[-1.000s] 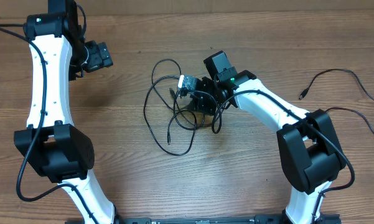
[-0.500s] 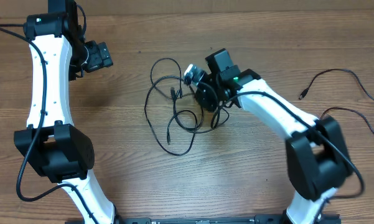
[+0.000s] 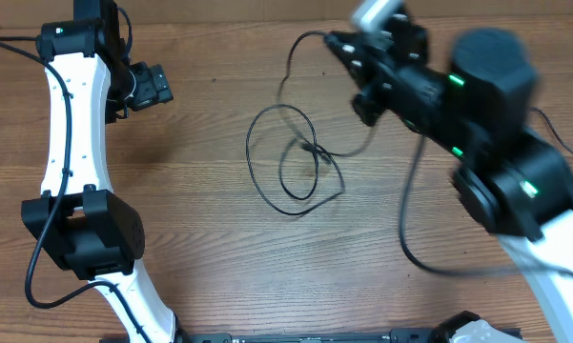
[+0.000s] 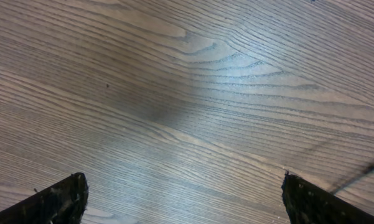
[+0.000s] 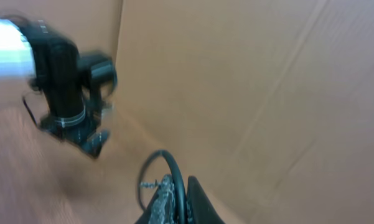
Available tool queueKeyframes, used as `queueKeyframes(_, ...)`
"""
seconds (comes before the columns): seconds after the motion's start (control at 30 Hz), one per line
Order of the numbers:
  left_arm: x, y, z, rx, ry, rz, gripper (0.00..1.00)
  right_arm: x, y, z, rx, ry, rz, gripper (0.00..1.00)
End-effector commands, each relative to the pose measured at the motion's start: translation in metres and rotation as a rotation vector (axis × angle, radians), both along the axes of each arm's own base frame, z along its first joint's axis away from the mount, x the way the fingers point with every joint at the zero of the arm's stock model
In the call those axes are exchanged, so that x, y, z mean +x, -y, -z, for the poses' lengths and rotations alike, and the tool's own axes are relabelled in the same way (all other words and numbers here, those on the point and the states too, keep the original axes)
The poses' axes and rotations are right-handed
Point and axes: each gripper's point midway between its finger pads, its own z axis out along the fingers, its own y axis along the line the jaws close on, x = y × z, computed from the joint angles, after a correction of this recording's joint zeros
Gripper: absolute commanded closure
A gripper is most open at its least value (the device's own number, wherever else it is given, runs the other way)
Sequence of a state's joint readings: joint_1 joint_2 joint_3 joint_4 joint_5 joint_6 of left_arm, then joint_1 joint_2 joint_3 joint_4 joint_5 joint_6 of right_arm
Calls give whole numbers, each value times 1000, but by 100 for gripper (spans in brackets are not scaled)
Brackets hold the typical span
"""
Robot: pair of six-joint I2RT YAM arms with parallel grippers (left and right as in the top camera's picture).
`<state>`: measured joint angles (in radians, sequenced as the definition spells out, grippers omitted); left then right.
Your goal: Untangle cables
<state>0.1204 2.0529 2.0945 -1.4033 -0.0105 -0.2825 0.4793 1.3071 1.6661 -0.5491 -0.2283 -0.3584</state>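
1. The right gripper (image 3: 341,43) is hanging high above the surface (image 3: 200,238), close under the overhead camera and blurred there. In its wrist view the jaws (image 5: 177,202) are sitting nearly together with a thin black strand arching out between them, so I judge that they are pinching the cables.
2. The cables (image 3: 312,149) are lying mostly on the wood at mid-table as a few overlapping loops with a small knot or plug at their crossing. One strand is climbing from that crossing toward the lifted gripper.
3. Holding one strand up high looks purposeful. The slack is hanging under its own weight, which is letting the loops open out rather than bunch.
4. The left gripper (image 3: 151,86) is waiting well apart from the tangle at the far left. Its wrist view is showing only bare wood between the fingertips (image 4: 56,199), so the jaws are wide and holding nothing.
5. The untangling looks partly done, as loops are crossing on the surface. The risk is the crossing tightening into a knot if the strand is pulled taut.
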Motion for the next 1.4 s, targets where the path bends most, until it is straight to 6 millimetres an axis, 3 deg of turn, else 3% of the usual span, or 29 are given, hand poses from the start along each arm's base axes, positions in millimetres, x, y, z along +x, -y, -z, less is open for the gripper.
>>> queueKeyframes(0.0, 0, 0, -16, -4, 44, -10, 0, -8, 7, -18, 37, 37, 19, 96)
queueKeyframes(0.37, 0, 0, -16, -4, 44, -10, 0, -13, 25, -77, 213, 185, 98, 96)
queueKeyframes(0.47, 0, 0, -16, -4, 44, -10, 1, -6, 40, -94, 239, 257, 192, 96)
queueKeyframes(0.63, 0, 0, -16, -4, 44, -10, 0, 6, 66, -99, 173, 330, 363, 96)
queueKeyframes(0.83, 0, 0, -16, -4, 44, -10, 0, 34, 106, -80, 128, 280, 567, 96)
queueKeyframes(1.37, 0, 0, -16, -4, 44, -10, 1, 142, 240, 30, -62, 36, 921, 96)
